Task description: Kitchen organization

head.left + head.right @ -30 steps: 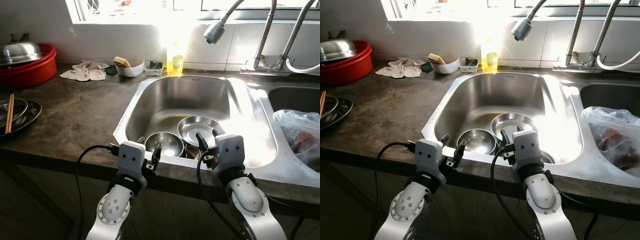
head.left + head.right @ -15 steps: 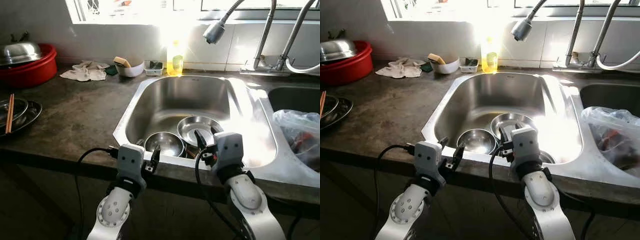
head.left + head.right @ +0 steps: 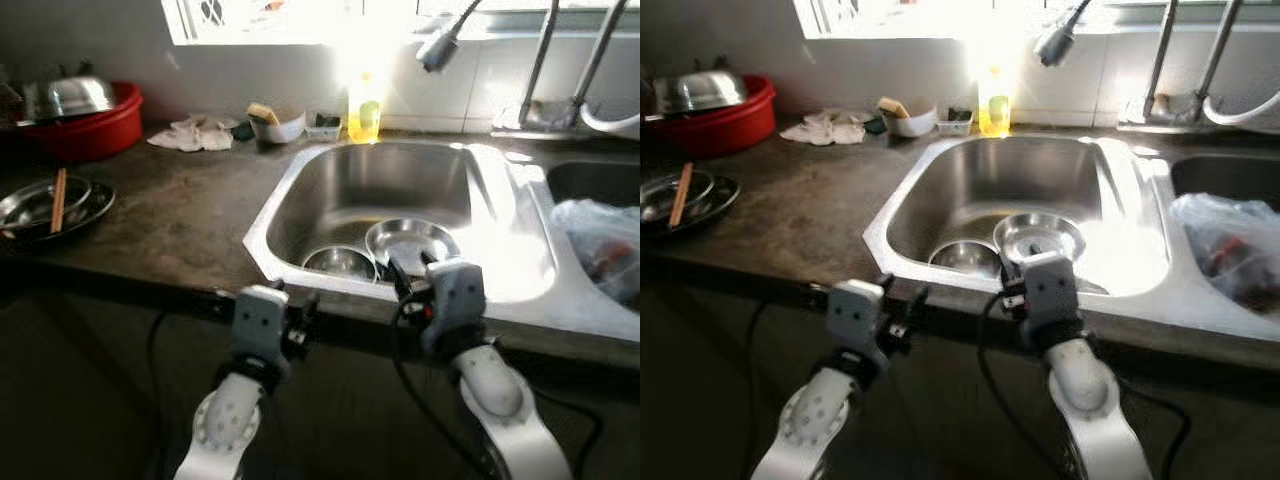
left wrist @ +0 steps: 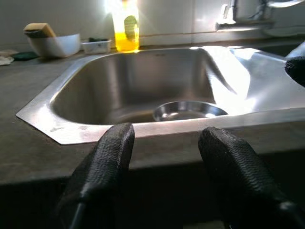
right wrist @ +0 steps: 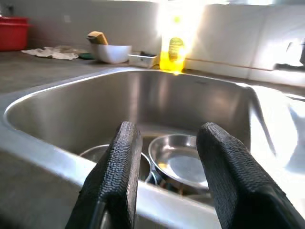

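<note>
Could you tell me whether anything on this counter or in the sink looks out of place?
A crumpled cloth lies loose on the counter beside the red basin, and a plastic bag slumps by the sink rim. Nothing looks spilled or broken.

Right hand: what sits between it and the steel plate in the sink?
Just the sink's front rim. In the right wrist view, the open right hand hovers at that rim, with the steel plate beyond it beside a steel bowl.
</note>
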Controlling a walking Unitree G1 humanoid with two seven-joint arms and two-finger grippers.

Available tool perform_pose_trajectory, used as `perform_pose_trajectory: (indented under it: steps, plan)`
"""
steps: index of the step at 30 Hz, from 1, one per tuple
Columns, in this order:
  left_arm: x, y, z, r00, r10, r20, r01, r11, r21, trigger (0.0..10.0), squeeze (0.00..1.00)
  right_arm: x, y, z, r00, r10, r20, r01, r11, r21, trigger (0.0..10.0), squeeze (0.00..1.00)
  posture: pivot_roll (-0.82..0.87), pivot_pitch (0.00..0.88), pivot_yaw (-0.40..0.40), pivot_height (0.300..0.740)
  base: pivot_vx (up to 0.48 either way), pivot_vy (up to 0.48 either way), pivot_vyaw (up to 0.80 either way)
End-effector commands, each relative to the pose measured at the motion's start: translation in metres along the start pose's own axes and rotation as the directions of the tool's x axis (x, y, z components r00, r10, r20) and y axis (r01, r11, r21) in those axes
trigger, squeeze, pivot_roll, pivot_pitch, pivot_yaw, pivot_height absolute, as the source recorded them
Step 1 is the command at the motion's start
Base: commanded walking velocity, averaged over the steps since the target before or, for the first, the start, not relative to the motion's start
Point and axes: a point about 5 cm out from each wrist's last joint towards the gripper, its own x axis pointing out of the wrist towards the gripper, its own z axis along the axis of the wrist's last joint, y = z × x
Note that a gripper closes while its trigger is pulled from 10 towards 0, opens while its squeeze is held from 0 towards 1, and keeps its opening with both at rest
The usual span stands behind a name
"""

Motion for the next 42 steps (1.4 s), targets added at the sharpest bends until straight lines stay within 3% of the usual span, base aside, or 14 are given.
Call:
perform_pose_trajectory:
  steps: [1,42]
  plan:
    - [-0.002,0.006,-0.001,1.0,0.018,-0.006,-0.018,1.0,0.02,10.0,0.0,-0.001,0.004,0.002,1.0,0.01,0.009,-0.01,1.0,0.013,10.0,0.0,0.05,0.042,0.013,0.74,-0.345,0.0,0.0]
    - [-0.015,0.003,-0.015,0.998,0.007,-0.064,-0.006,1.0,0.013,10.0,0.0,-0.017,0.01,-0.02,0.996,0.048,-0.076,-0.047,0.999,0.013,10.0,0.0,0.05,0.052,0.021,0.74,-0.359,0.0,0.0]
